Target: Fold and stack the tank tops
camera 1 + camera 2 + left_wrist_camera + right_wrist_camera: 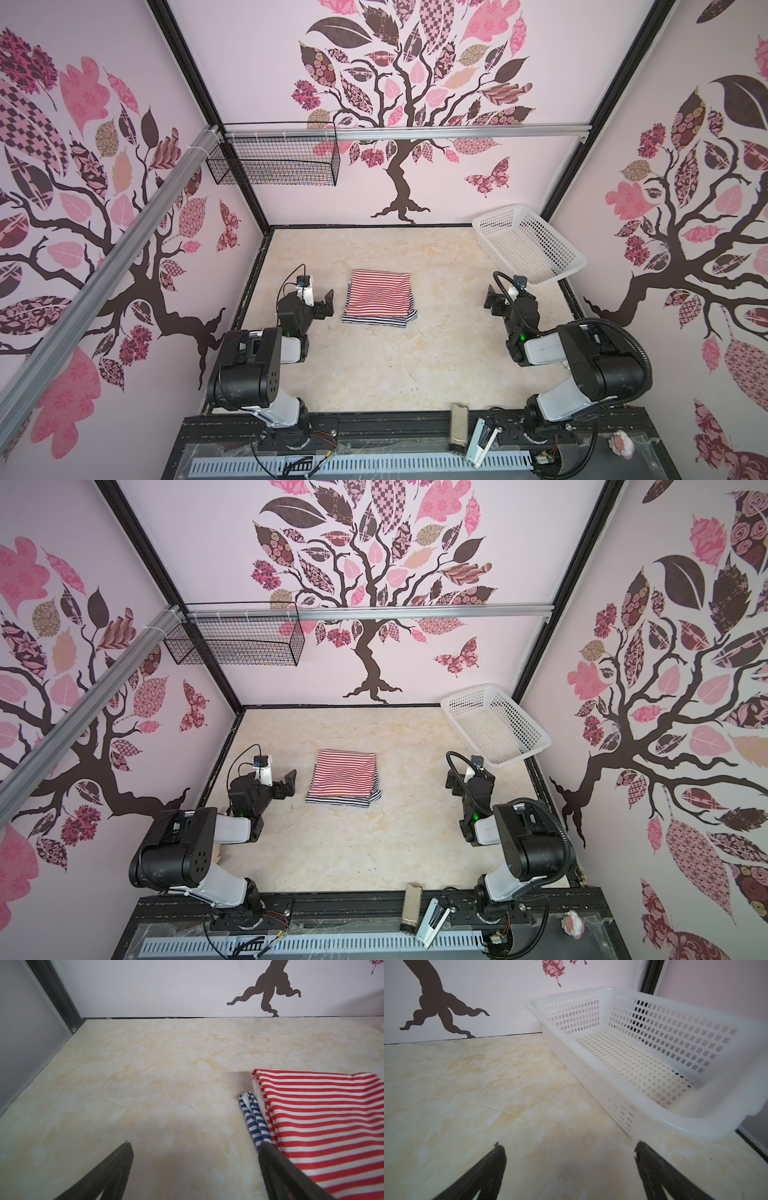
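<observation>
Left pincer (328,304), 9 o'clock of red top (380,291), and right pincer (491,300), 3 o'clock, spread empty; red top sits folded on navy top (374,321); task seems done; next: retreat.

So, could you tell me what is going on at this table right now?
Both tank tops lie folded in one stack mid-table, the red-striped tank top on the navy-striped tank top. The left gripper and right gripper are open and hold nothing, the left one beside the stack, the right one well to the right of it. The white basket is empty.
</observation>
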You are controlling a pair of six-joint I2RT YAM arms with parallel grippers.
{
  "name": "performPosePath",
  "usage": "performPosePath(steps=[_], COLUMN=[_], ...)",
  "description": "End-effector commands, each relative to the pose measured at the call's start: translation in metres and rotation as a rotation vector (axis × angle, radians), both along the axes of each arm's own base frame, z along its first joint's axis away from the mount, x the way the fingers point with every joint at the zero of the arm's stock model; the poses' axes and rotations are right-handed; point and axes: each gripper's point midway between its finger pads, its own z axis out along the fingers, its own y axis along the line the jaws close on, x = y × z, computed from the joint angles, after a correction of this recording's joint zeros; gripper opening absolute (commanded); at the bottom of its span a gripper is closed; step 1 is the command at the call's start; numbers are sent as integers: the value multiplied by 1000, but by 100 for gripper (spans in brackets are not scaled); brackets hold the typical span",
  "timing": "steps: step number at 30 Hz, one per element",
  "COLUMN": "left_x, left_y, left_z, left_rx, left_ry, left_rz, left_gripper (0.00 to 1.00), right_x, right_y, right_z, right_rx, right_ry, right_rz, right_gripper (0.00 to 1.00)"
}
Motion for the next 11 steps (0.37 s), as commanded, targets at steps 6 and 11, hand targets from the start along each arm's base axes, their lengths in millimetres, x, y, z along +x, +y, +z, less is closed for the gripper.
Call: performPosePath(steps=[6, 11], left_x=[9, 11], left_y=[1, 10], left_z=[10, 9], left_rx=[2, -5], left_ry=[-25, -13], left_rz=[-3, 47], left_gripper=[98, 98], right_x=[4, 4], right_y=[0, -1], right_z=[12, 11], right_rx=[13, 13], right_ry=[-44, -43], right_rz=[1, -1], right_gripper=[100, 100])
